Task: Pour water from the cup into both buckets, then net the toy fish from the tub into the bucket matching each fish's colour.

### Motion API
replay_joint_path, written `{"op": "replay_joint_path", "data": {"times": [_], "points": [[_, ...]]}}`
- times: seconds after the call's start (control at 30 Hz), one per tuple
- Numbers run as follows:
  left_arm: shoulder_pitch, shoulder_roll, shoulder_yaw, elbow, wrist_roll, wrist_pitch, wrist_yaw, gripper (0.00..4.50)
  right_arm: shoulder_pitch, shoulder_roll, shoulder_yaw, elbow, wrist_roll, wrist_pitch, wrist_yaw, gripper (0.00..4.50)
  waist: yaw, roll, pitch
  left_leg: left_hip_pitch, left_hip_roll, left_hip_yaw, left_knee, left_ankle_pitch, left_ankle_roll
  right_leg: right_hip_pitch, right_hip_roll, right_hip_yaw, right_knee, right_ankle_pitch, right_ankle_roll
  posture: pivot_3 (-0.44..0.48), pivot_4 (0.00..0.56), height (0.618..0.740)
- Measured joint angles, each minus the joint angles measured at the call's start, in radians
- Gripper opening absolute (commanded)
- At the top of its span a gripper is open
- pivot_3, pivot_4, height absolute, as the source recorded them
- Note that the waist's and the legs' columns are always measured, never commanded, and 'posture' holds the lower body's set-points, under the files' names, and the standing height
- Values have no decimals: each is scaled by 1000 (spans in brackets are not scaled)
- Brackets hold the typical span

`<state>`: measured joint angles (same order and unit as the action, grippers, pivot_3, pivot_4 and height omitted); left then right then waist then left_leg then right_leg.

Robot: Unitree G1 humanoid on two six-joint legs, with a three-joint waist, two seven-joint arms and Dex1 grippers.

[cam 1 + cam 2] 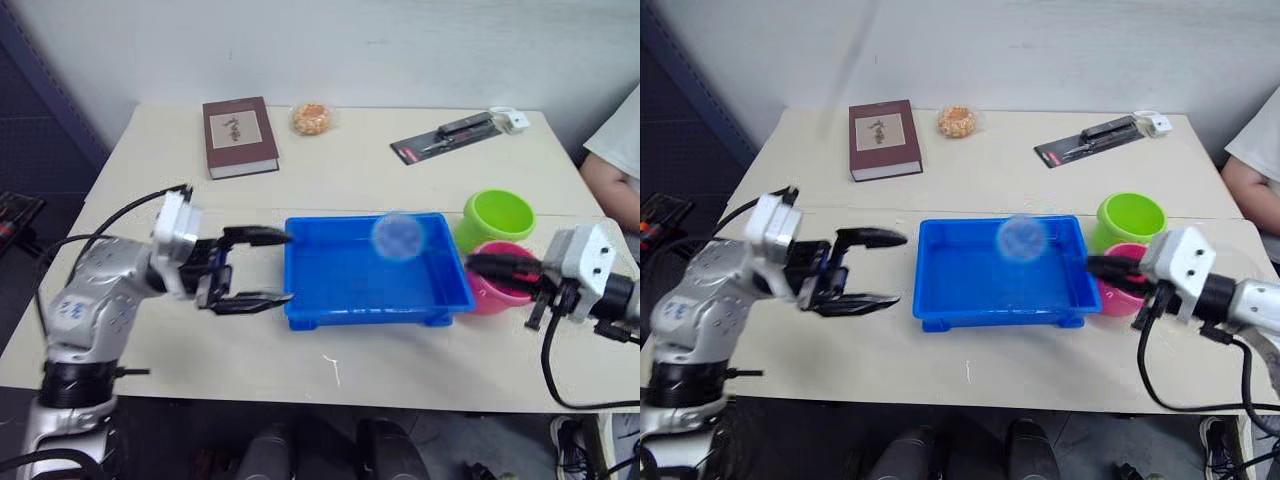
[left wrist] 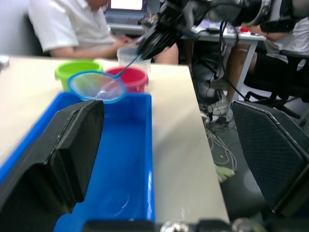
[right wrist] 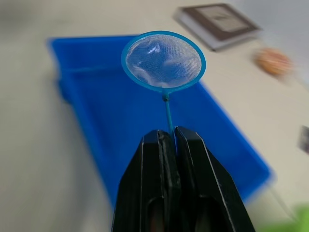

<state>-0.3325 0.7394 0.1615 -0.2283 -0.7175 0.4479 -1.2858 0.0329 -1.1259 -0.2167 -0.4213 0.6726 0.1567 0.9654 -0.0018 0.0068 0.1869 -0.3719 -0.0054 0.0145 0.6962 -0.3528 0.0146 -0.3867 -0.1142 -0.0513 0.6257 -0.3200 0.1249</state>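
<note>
Head camera, eye views. Table [image 1: 400, 190], pale top. Tub [image 1: 372, 273], blue, at centre near the front edge; interior looks empty of fish, though the view is too coarse to be sure. Green bucket [image 1: 497, 217] just beside the tub's far right corner; pink bucket [image 1: 500, 280] touching or nearly touching it on the near side. Left gripper [image 1: 257, 268]: fingers spread wide, empty, tips just at the tub's left wall. Right gripper [image 1: 482, 265]: closed on the net's handle, over the pink bucket's rim. Net [image 1: 398, 236]: hoop held above the tub's far right part. Book [image 1: 239, 135], a round orange item [image 1: 311, 118] and a flat dark packet [image 1: 445, 137] lie at the far side, well apart from the tub.

Left wrist view. Both fingers [image 2: 67, 145] apart, tub between them. Net hoop over the tub's far end; a clear cup [image 2: 131, 54] stands behind the pink bucket. A seated person [image 2: 67, 24] beyond.

Right wrist view. Fingers [image 3: 161, 183] pressed together on the thin handle; hoop above the tub.
</note>
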Motion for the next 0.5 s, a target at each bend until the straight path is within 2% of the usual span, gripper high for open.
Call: {"op": "replay_joint_path", "data": {"times": [0.1, 0.23, 0.33, 0.5], "points": [[163, 104, 13, -8, 54, -70, -106, 4491, 17, 40, 157, -74, -35, 20, 88, 0, 3, -1, 0, 1, 0, -3, -1, -1, -1, 3, -1, 0, -4, -1, -1, 0, 150, 738], [263, 151, 17, -51, 86, -128, -154, 4491, 20, 150, 304, -55, -159, -22, 110, 0, 20, -1, 1, 2, -1, -5, 0, -2, 0, 5, -4, -1, -7, -1, -2, 0, 150, 738], [307, 156, 19, -72, 98, -145, -148, 4491, 19, 203, 372, 25, -273, -100, 127, 0, 22, -2, 0, 2, -1, -6, 0, -2, 0, 6, -4, -1, -7, -1, -2, 0, 150, 738], [333, 157, 19, -89, 105, -153, -120, 4491, -65, 355, 468, 267, -436, -246, 125, 0, 4, -2, 0, 3, 0, -4, 0, -2, -1, 5, -1, -1, -5, -2, -3, 0, 150, 738]]}}
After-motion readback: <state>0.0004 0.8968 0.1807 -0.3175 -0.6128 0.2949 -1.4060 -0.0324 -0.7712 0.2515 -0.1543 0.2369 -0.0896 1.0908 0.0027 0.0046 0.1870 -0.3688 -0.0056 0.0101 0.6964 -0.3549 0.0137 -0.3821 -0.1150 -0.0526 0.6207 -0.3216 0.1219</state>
